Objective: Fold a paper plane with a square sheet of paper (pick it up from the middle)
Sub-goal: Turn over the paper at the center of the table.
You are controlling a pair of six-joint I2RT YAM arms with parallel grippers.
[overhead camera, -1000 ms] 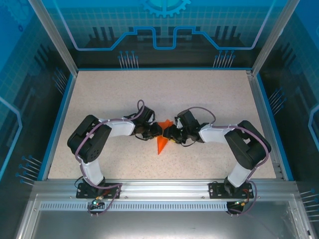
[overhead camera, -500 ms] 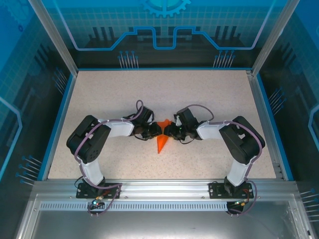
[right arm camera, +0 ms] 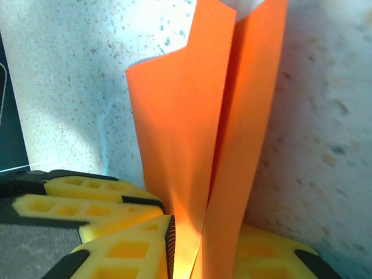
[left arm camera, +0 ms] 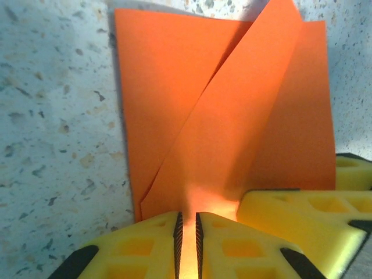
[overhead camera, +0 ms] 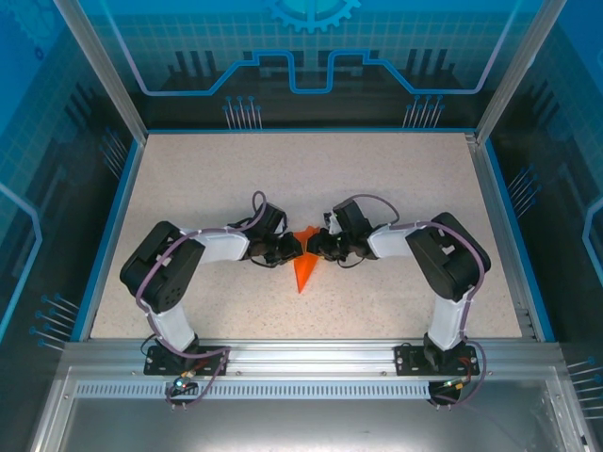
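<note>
Left fingers [left arm camera: 139, 244] tight and right fingers [right arm camera: 131, 251] still closing on the half-folded orange paper plane [overhead camera: 303, 270].

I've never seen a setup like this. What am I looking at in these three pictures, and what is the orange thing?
These are two robot arms bolted at the near edge of a speckled table. The wide picture looks down from above and behind them. The other two pictures come from a small camera on each wrist, so the yellow blocks at the bottom of each are that arm's own fingers. The orange paper is a partly folded sheet, pointed at one end, in the middle between the two arms. The left gripper is pinched shut on it. The paper also runs between the fingers of the right gripper, but whether they are fully clamped is hard to tell.
</note>
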